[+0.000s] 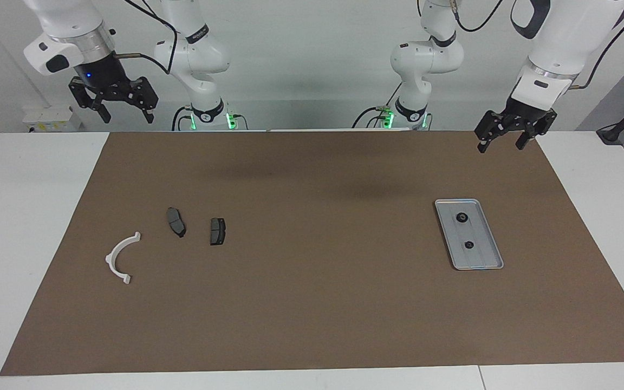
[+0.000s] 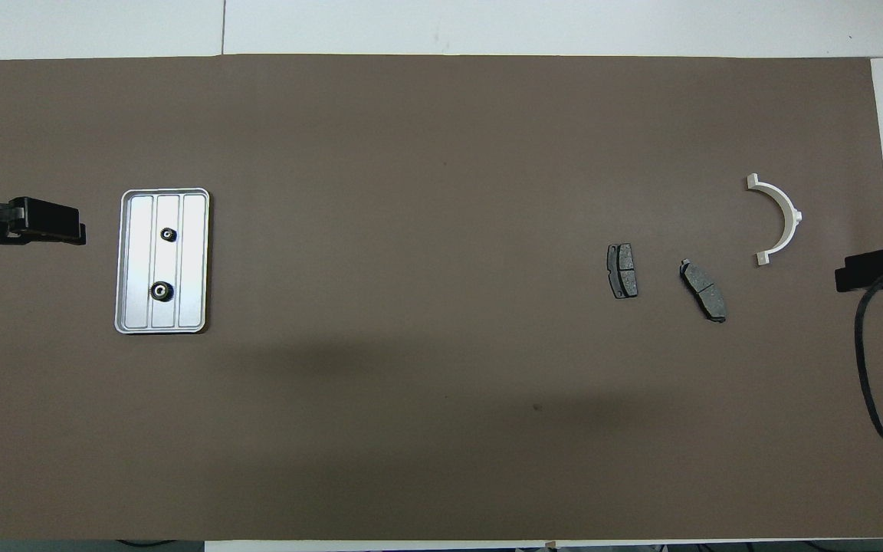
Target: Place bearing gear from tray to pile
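The mat spreads the work wide. At three o'clock in the facing view the tray holds two gears, handy to the left gripper. At nine o'clock lies the pile, below the right gripper. Both grippers hang raised, jaws apart, empty.

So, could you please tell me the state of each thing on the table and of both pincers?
Tray: flat on the mat, toward the left arm's end, holding two gears.
Gears: both lying in the tray, apart.
Brake pads: flat on the mat, apart.
White bracket: flat, beside the pads.
Left pincer: open, empty, raised.
Right pincer: open, empty, raised.
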You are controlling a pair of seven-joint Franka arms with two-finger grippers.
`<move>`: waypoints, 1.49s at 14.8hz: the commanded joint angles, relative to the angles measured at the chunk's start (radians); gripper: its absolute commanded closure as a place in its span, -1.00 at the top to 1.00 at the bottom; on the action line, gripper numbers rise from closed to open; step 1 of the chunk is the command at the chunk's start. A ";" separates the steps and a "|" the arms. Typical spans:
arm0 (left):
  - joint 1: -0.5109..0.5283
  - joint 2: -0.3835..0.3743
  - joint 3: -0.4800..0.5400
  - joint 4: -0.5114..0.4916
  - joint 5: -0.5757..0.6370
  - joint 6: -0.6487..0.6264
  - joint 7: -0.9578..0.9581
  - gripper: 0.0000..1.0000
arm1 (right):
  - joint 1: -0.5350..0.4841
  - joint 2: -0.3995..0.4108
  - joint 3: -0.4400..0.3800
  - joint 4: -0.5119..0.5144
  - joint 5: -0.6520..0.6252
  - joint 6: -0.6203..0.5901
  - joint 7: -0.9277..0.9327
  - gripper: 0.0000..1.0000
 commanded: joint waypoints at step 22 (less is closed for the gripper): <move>0.027 0.065 0.010 -0.298 0.000 0.330 0.131 1.00 | -0.013 -0.029 -0.008 -0.029 -0.008 0.003 -0.035 1.00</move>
